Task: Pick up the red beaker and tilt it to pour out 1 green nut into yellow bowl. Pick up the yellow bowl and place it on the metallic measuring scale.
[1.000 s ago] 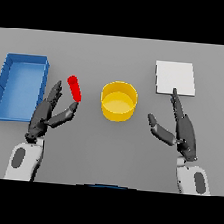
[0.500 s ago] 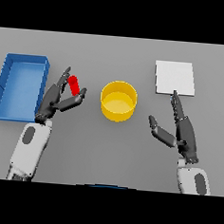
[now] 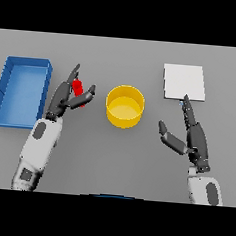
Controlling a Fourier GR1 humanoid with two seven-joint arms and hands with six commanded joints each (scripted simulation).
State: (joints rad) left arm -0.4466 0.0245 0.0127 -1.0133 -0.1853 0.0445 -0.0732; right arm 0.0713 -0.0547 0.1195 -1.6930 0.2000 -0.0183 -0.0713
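Observation:
The red beaker (image 3: pixel 77 86) stands left of the yellow bowl (image 3: pixel 125 106). My left hand (image 3: pixel 66 97) is at the beaker, with straight fingers behind it and the thumb in front; the beaker sits between them and is partly hidden. The hand is open. The metallic measuring scale (image 3: pixel 184 82) is a flat pale square at the back right. My right hand (image 3: pixel 189 135) is open and empty, right of the bowl and in front of the scale.
A blue open bin (image 3: pixel 21 91) stands at the far left, just left of my left arm.
My left hand has moved forward and to the right, so its fingers and thumb now stand on either side of the red beaker. The right hand has not moved.

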